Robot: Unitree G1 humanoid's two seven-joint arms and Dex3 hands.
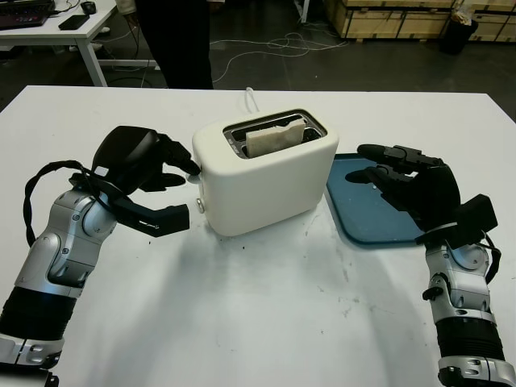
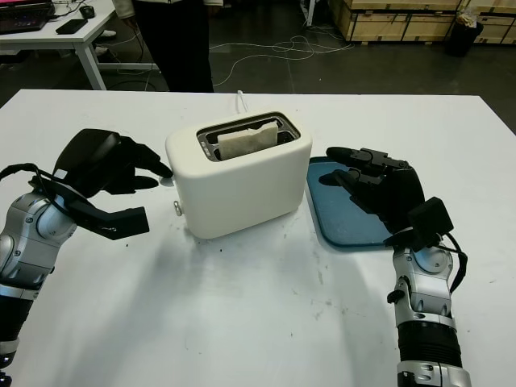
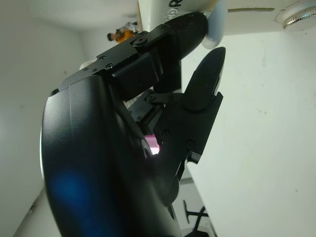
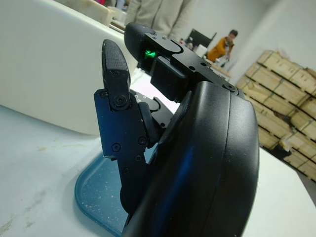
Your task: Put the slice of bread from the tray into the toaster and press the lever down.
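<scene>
The white toaster [image 1: 266,173] stands mid-table with the slice of bread [image 1: 276,139] upright in its slot, its top edge showing above the rim. My left hand [image 1: 187,192] is at the toaster's left end, holding nothing. One fingertip [image 3: 190,27] touches the white lever [image 3: 216,29], and the thumb hangs lower, near a small metal knob [image 1: 199,205]. The blue tray [image 1: 367,211] lies right of the toaster with nothing on it. My right hand [image 1: 360,163] hovers open over the tray, clear of the toaster's right side.
A person in dark trousers [image 1: 177,40] stands behind the table's far edge. The toaster's white cord [image 1: 250,98] runs off the back. A desk [image 1: 56,28] stands at the far left and wooden crates [image 1: 403,16] at the far right. Bare white tabletop [image 1: 266,306] spreads in front.
</scene>
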